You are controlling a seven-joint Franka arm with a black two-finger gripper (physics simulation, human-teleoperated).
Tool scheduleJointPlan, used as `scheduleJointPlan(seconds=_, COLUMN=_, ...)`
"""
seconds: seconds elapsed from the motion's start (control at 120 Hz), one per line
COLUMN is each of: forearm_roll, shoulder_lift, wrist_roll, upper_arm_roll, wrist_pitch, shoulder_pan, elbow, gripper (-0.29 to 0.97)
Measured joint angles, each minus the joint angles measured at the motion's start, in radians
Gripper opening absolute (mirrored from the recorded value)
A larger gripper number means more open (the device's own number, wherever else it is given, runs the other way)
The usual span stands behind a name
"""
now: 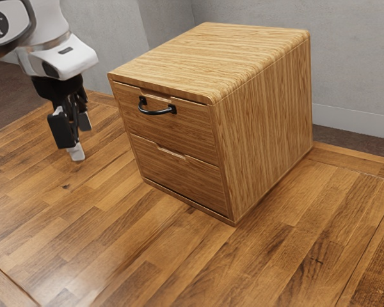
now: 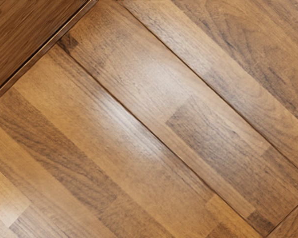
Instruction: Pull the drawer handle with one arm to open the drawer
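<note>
Hanging empty with fingers parted, gripper [image 1: 72,135] sits at nine o'clock of handle [image 1: 157,109], well apart; drawer [image 1: 173,131] looks shut, so reach, grasp and pull are all left.

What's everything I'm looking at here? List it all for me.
Cabinet: one, light striped wood, middle of the exterior view.
Upper drawer: one, same wood, looks shut.
Lower drawer: one, same wood, looks shut.
Handle: one, black, on the upper drawer's front.
Plank surface: one, brown wood, under the cabinet.
Wall: grey, behind the cabinet.
Skirting: white, along the wall's foot.
Arm: one, white, exterior view's upper left.
Gripper: one, black, above the planks, apart from the handle.
</note>
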Motion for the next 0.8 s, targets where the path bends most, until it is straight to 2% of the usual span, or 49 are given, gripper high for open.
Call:
scheduleJointPlan(seconds=0.35, forearm_roll=-0.014, shoulder_lift=0.009, wrist_roll=0.025, upper_arm_roll=0.011, wrist_pitch=0.021, shoulder_pan=-0.002, elbow=-0.008, gripper=0.68)
scheduleJointPlan(seconds=0.683, forearm_roll=-0.028, shoulder_lift=0.016, wrist_roll=0.434, upper_arm_roll=0.008, wrist_pitch=0.254, shoulder_pan=0.000, elbow=-0.064, gripper=0.68)
scheduleJointPlan(seconds=0.8, forearm_roll=-0.067, shoulder_lift=0.039, wrist_roll=0.571, upper_arm_roll=0.012, wrist_pitch=0.323, shoulder_pan=0.002, elbow=-0.059, gripper=0.58)
